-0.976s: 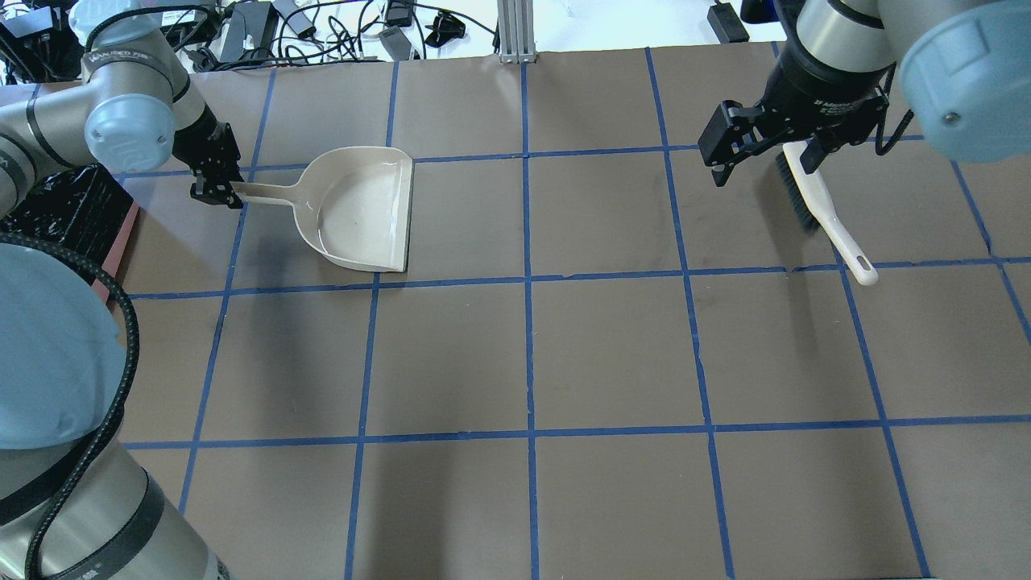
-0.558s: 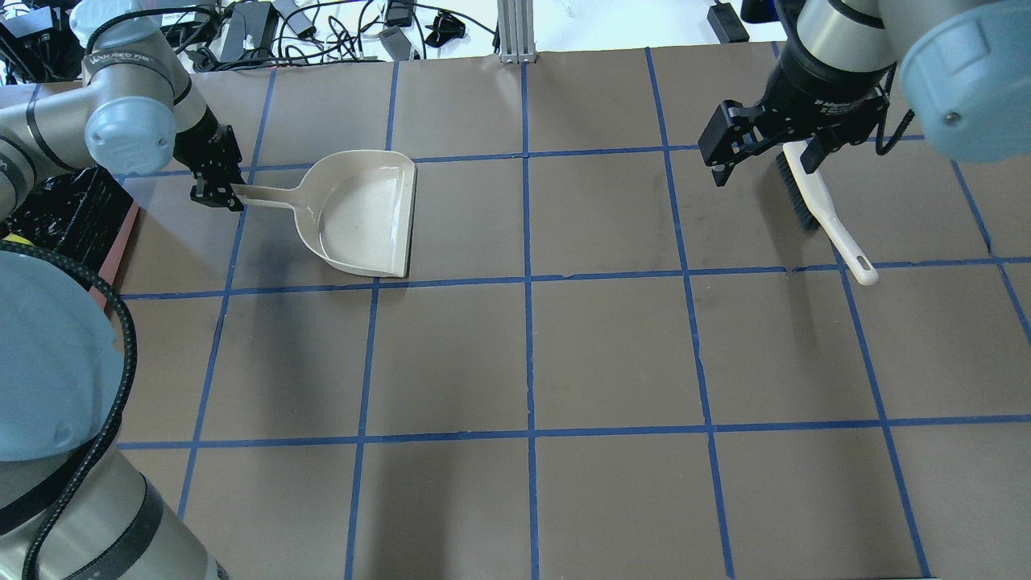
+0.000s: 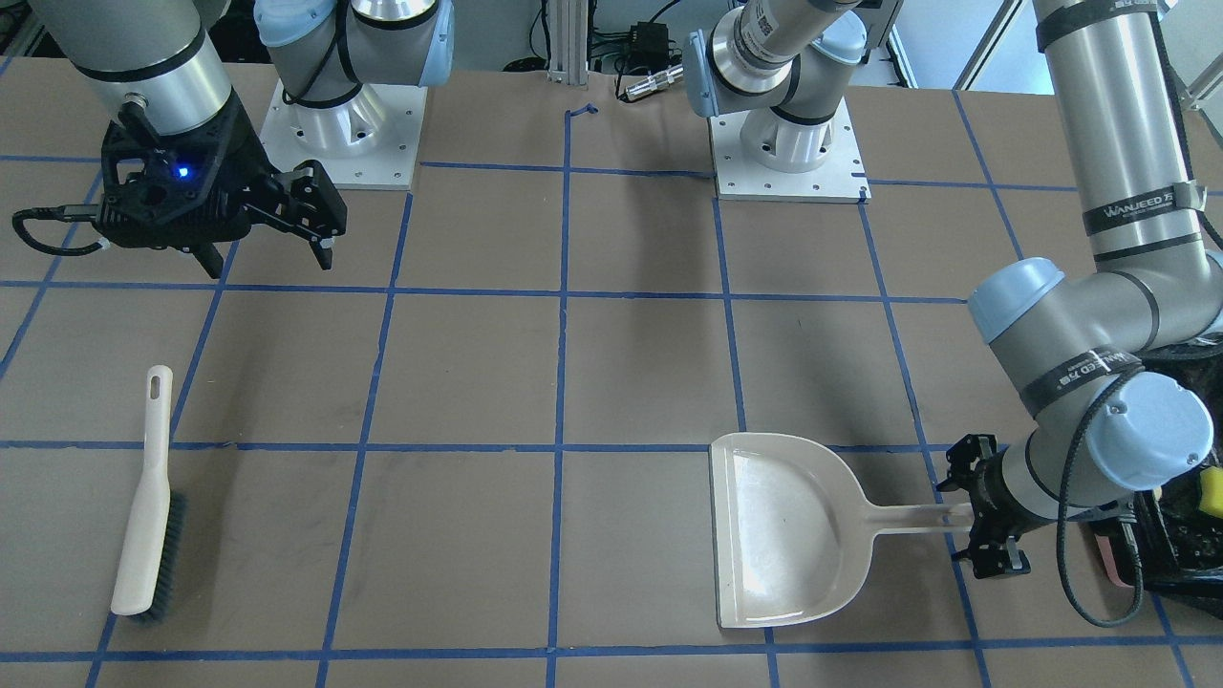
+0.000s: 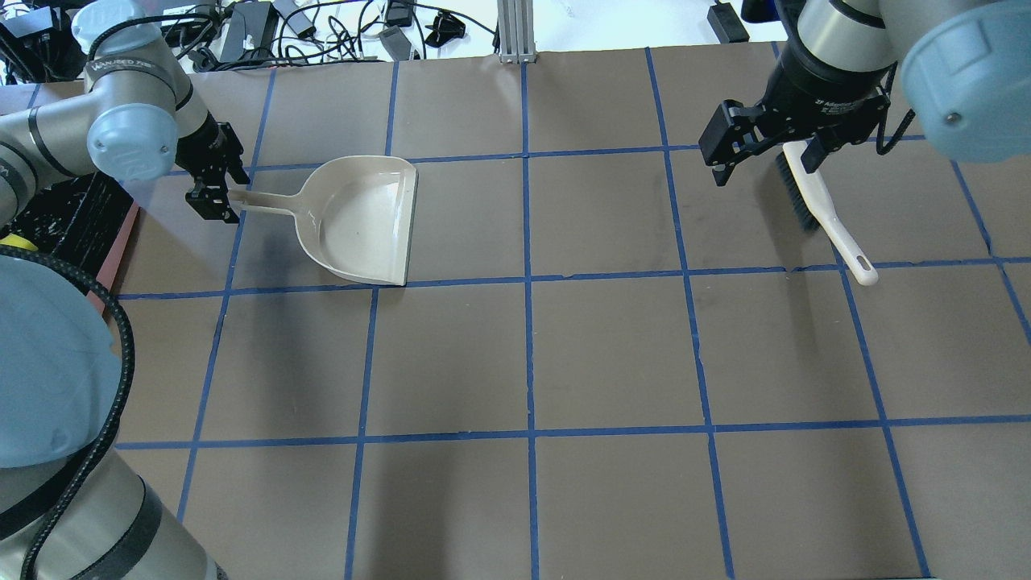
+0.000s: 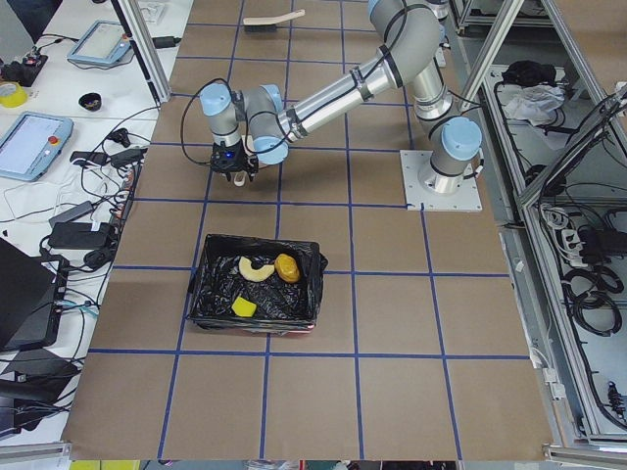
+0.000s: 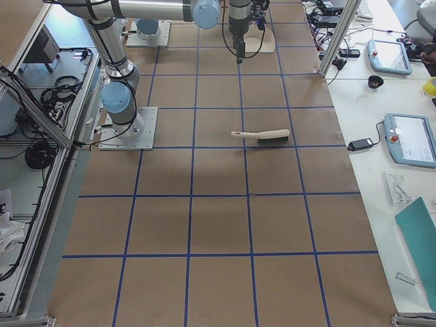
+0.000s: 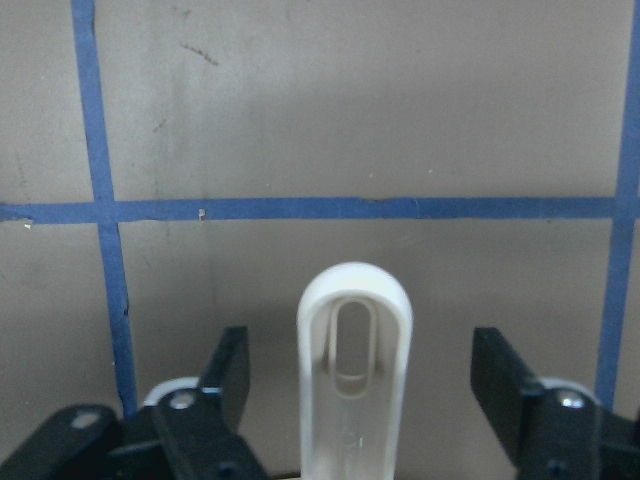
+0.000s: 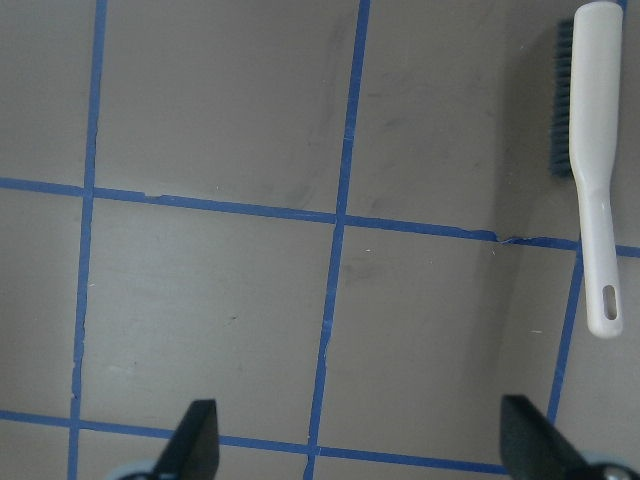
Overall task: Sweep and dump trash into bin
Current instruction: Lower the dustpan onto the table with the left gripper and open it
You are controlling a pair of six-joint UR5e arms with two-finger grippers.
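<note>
The bin [image 5: 209,292], pink with a black bag, holds the trash: the tan croissant [image 5: 255,267], the golden-brown roll [image 5: 286,267] and the yellow sponge piece [image 5: 244,307]. The bin also shows at the left edge of the overhead view [image 4: 76,213]. My left gripper [image 4: 216,182] is open, its fingers wide apart on either side of the beige dustpan's handle [image 7: 354,400] without touching it. The empty dustpan [image 4: 362,221] lies flat on the table. My right gripper [image 4: 763,165] is open and empty, raised above the white brush [image 4: 830,221].
The brush [image 3: 143,506] lies on the table at the far right of the overhead view. Cables and power bricks [image 4: 266,28] sit beyond the table's far edge. Blue tape lines grid the brown tabletop [image 4: 612,354].
My left gripper has opened and let go of the dustpan handle. The dustpan has shifted slightly and now rests on the table. The right arm has not moved.
</note>
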